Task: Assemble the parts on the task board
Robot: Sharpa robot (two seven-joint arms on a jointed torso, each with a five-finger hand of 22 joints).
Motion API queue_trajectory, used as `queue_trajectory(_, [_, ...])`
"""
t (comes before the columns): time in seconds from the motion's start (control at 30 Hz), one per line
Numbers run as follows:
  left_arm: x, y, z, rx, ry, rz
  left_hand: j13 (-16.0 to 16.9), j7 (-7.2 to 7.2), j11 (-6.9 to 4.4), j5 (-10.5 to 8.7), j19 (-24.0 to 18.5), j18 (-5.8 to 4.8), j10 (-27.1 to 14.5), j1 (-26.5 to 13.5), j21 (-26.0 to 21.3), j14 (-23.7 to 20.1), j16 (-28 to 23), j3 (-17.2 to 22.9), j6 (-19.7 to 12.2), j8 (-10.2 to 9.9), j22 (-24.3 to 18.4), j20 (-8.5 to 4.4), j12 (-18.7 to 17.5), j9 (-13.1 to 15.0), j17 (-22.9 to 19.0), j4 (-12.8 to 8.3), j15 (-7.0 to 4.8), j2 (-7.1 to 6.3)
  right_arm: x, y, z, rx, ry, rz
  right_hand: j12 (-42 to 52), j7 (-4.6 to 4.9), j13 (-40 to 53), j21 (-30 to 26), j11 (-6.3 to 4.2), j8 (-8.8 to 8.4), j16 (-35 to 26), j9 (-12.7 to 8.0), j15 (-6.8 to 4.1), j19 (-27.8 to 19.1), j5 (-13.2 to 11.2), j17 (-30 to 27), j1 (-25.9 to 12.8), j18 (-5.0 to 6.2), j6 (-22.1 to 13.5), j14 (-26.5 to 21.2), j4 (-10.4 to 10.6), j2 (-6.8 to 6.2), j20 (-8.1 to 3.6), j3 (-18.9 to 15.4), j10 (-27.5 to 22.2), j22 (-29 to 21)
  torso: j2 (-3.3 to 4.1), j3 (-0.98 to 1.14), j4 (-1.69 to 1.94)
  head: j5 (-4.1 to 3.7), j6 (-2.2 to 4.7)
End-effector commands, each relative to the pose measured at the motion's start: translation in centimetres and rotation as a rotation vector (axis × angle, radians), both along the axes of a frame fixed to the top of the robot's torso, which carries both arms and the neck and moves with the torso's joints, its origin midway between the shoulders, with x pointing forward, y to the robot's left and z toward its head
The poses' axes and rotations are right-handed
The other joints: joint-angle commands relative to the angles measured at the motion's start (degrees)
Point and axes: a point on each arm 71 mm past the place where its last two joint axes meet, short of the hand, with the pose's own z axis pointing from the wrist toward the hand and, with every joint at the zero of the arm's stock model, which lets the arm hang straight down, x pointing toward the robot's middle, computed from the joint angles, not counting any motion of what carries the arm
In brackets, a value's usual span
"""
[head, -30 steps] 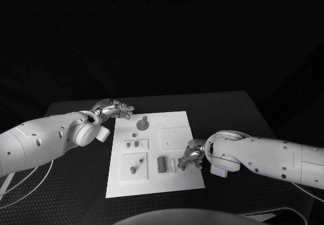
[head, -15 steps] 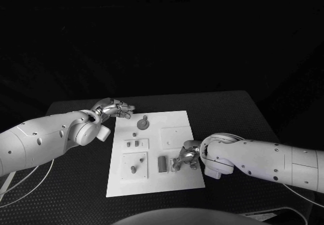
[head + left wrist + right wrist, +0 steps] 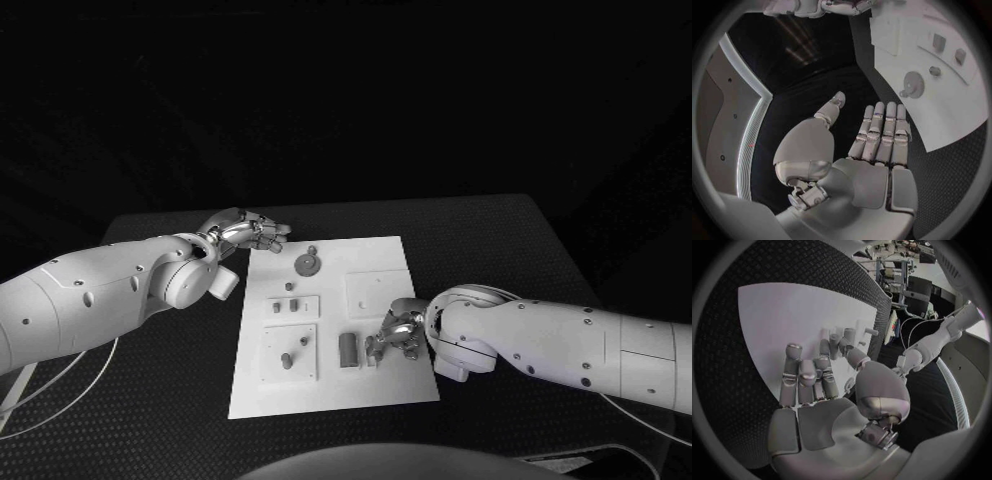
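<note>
R hand (image 3: 395, 335) sits over the near-right part of the task board (image 3: 378, 252), fingers loosely spread beside the upright grey parts (image 3: 349, 349) there; can't tell if it's pinching one or just touching. L hand (image 3: 248, 232) hovers just off the board's far-left corner, fingers straight, released, holding nothing. Round disc part (image 3: 304, 265) lies flat near the far edge, well apart from R hand

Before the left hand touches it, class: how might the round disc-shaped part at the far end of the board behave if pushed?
The round part lies flat on the task board, so it would probably slide rather than tip. The board looks smooth, so little should slow it. It looks small, so likely light. The left hand holds nothing.
</note>
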Motion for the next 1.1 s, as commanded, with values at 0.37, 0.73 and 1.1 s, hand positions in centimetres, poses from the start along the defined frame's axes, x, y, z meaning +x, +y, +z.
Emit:
queue_trajectory(0.37, [-0.06, -0.09, 0.17, -0.007, -0.008, -0.014, 0.09, 0.06, -0.06, 0.22, -0.34, 0.43, 0.46, 0.35, 0.07, 0.00, -0.28, 0.28, 0.17, 0.31, 0.01, 0.02, -0.28, -0.10, 0.11, 0.01, 0.13, -0.18, -0.28, -0.04, -1.09, 0.014, 0.029, -0.024, -0.35, 0.26, 0.14, -0.38, 0.16, -0.32, -0.09, -0.07, -0.05, -0.10, 0.17, -0.03, -0.78, 0.34, -0.15, -0.28, 0.30, -0.30, 0.18, 0.13, -0.43, 0.72, 0.03, 0.02, 0.00, 0.35, -0.25])
queue_trajectory(0.73, [-0.04, -0.13, 0.15, -0.006, -0.007, -0.015, 0.10, 0.08, -0.06, 0.22, -0.34, 0.43, 0.47, 0.31, 0.07, 0.01, -0.30, 0.32, 0.17, 0.31, 0.02, 0.01, -0.28, -0.12, 0.14, 0.02, 0.12, -0.20, -0.45, 0.22, -1.24, 0.025, 0.032, -0.018, -0.39, 0.29, 0.20, -0.42, 0.19, -0.37, -0.10, -0.10, -0.04, -0.11, 0.17, -0.03, -1.18, 0.34, -0.24, -0.32, 0.52, -0.56, 0.20, 0.09, -0.48, 0.71, 0.06, 0.04, -0.04, 0.39, -0.31])
queue_trajectory(1.1, [-0.04, -0.06, 0.14, -0.005, -0.006, -0.013, 0.10, 0.10, -0.06, 0.21, -0.34, 0.43, 0.46, 0.31, 0.07, 0.02, -0.32, 0.35, 0.15, 0.30, 0.02, 0.01, -0.28, -0.13, 0.16, 0.01, 0.12, -0.22, -0.55, 0.57, -1.13, 0.044, 0.028, -0.005, -0.53, 0.44, 0.36, -0.58, 0.32, -0.58, -0.21, -0.21, 0.04, -0.24, 0.17, -0.04, -1.51, 0.34, -0.68, -0.55, 0.65, -1.58, 0.20, 0.26, -0.75, 0.68, 0.01, 0.01, -0.05, 0.55, -0.42])
